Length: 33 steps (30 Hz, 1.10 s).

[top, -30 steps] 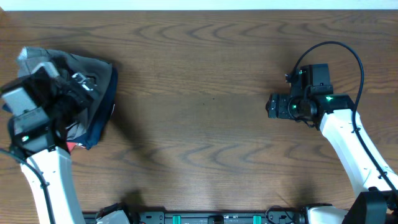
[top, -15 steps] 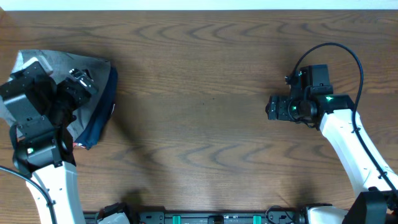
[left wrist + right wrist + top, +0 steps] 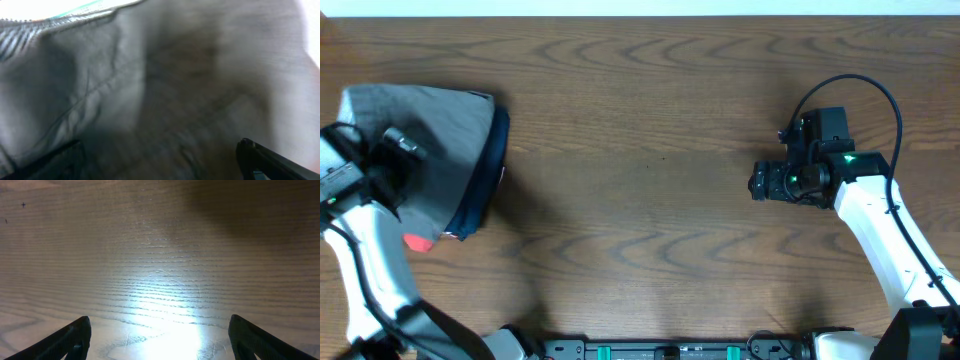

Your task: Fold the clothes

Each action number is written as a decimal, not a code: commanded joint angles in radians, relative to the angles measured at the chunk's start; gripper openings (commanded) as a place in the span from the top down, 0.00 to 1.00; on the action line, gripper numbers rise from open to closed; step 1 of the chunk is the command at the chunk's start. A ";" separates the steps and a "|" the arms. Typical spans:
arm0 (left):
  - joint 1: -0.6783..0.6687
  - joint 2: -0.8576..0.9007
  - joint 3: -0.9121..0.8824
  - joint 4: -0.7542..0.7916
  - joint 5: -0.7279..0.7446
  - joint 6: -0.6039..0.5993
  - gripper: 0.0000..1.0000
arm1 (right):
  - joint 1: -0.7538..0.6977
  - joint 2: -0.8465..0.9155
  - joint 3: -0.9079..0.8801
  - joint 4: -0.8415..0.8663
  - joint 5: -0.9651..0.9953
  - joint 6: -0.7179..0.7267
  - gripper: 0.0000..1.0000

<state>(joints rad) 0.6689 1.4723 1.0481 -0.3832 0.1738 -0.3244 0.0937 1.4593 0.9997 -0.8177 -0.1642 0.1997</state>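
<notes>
The grey shorts [image 3: 445, 130] lie folded in a flat pile at the far left of the table, on top of a navy-blue garment [image 3: 496, 150]. My left gripper [image 3: 400, 145] hovers over the left part of the pile. In the left wrist view its fingers [image 3: 160, 165] are wide apart, and blurred grey fabric [image 3: 150, 75] fills the frame beneath them. My right gripper [image 3: 757, 182] is open and empty over bare wood at the right. The right wrist view [image 3: 160, 340] shows only table between its fingers.
A small red cloth [image 3: 417, 241] peeks out at the pile's front edge. The wooden table [image 3: 640, 200] stretches between the two arms. The pile sits close to the table's left edge.
My left arm has pulled back to the left and off the middle of the pile. The grey shorts, bunched under the gripper before, now lie smoother and flatter. The right arm has not moved.
</notes>
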 commanded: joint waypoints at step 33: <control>-0.695 -0.142 0.024 -0.258 0.065 0.212 0.02 | -0.040 -0.006 0.009 0.068 -0.091 -0.019 0.01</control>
<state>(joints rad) 0.0708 1.3296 1.0611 -0.5888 0.3721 -0.1780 0.0879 1.4593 1.0000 -0.7296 -0.2272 0.1986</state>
